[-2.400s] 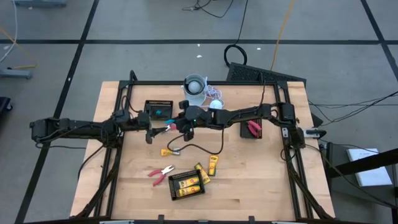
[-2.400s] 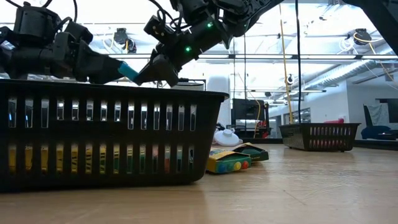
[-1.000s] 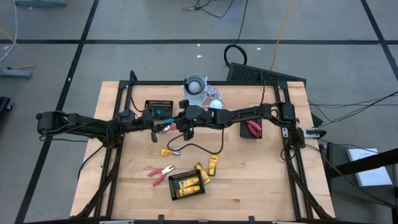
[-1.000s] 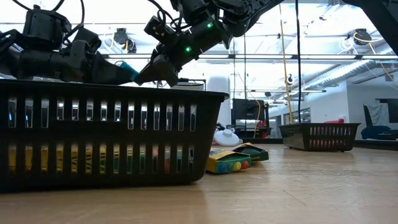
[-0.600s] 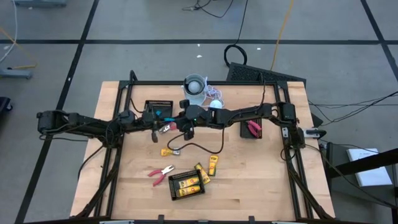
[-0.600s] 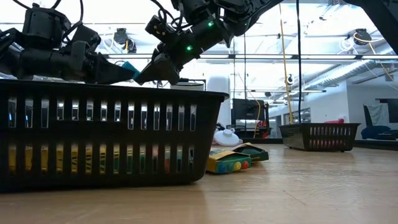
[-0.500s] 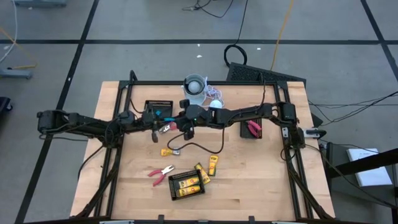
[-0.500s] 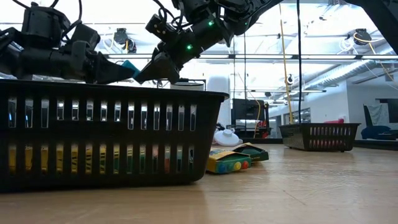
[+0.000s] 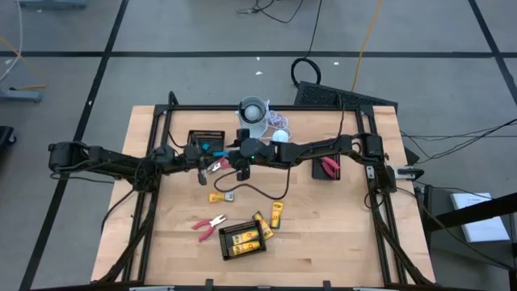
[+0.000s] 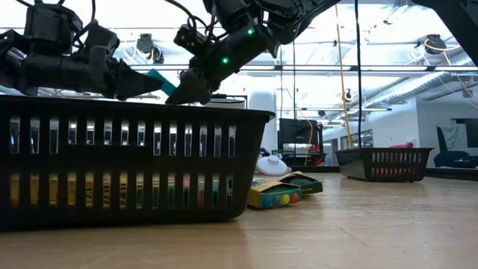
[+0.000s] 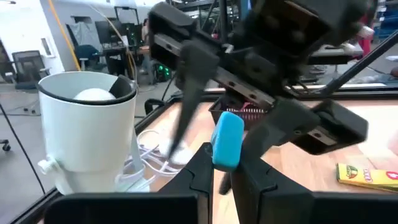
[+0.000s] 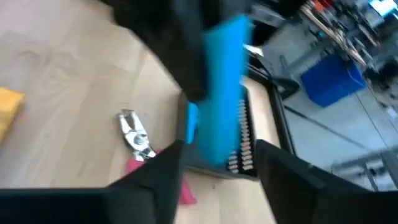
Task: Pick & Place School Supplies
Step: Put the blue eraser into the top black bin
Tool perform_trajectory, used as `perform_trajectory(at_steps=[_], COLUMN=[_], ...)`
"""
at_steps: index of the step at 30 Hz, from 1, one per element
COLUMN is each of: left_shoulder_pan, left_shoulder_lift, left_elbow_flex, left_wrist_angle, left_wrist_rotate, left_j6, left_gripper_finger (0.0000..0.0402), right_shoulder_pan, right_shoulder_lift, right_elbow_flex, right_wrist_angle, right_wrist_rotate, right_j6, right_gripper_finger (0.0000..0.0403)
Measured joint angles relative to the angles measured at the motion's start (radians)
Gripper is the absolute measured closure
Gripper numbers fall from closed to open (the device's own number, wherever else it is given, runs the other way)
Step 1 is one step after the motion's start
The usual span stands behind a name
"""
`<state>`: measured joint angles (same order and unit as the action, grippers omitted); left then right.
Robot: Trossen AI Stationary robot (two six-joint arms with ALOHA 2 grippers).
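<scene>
Handover | left gripper [image 11: 221, 177] clamped on light-blue stick [image 11: 226, 139] beside white cup [image 11: 87, 130] | right gripper [image 12: 214, 162] apart, facing it | stick looks light, rigid; back right gripper away.

Bare wood right of the front mesh tray [image 10: 134, 164], crayon boxes [image 10: 280, 190] beyond.

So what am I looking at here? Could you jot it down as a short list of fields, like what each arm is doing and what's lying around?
Left tool: shut on a light-blue stick, held above the table's middle
Right tool: open, right up against the stick, fingers either side of it
Black mesh trays: one at the back left, one at the right with red-handled items, one at the front with yellow-and-black pieces
Loose on the table: red-handled tool, yellow-and-black pieces
Also there: white cup
</scene>
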<state>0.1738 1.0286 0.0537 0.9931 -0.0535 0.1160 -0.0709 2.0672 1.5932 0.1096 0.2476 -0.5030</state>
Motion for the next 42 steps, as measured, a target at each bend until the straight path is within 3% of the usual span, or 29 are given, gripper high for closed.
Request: perform_trajectory(at_steps=[3,7,20,32,35,38,42], left_shoulder_pan=[0.0,0.0,0.057,0.173,0.195,0.212,0.224], left_shoulder_lift=[-0.001,0.0,-0.006,-0.071,-0.072,-0.074,-0.075], left_elbow_flex=[0.0,-0.001,-0.003,-0.004,-0.004,-0.004,-0.004], left_wrist_angle=[-0.038,-0.094,-0.307,-0.46,-0.481,-0.497,-0.491], left_wrist_rotate=[-0.022,-0.075,-0.312,-0.336,-0.331,-0.288,-0.253], left_j6=[0.006,0.014,-0.023,-0.099,-0.121,-0.127,-0.15], left_gripper_finger=[0.0373,0.0373,0.0373,0.0373,0.0373,0.0339,0.0261], right_shoulder_pan=[-0.001,0.004,0.077,0.086,0.077,0.064,0.058], right_shoulder_lift=[-0.001,-0.001,-0.001,-0.064,-0.074,-0.075,-0.075], right_elbow_flex=[0.0,0.0,0.0,-0.038,-0.052,-0.051,-0.051], right_wrist_angle=[-0.045,-0.125,-0.301,-0.347,-0.353,-0.349,-0.35], right_wrist_rotate=[0.015,0.016,0.042,0.061,0.005,-0.069,-0.07], right_j6=[0.021,0.052,0.095,0.106,0.118,0.132,0.128], right_gripper_finger=[0.017,0.0148,0.0177,0.0193,0.0193,0.0193,0.0193])
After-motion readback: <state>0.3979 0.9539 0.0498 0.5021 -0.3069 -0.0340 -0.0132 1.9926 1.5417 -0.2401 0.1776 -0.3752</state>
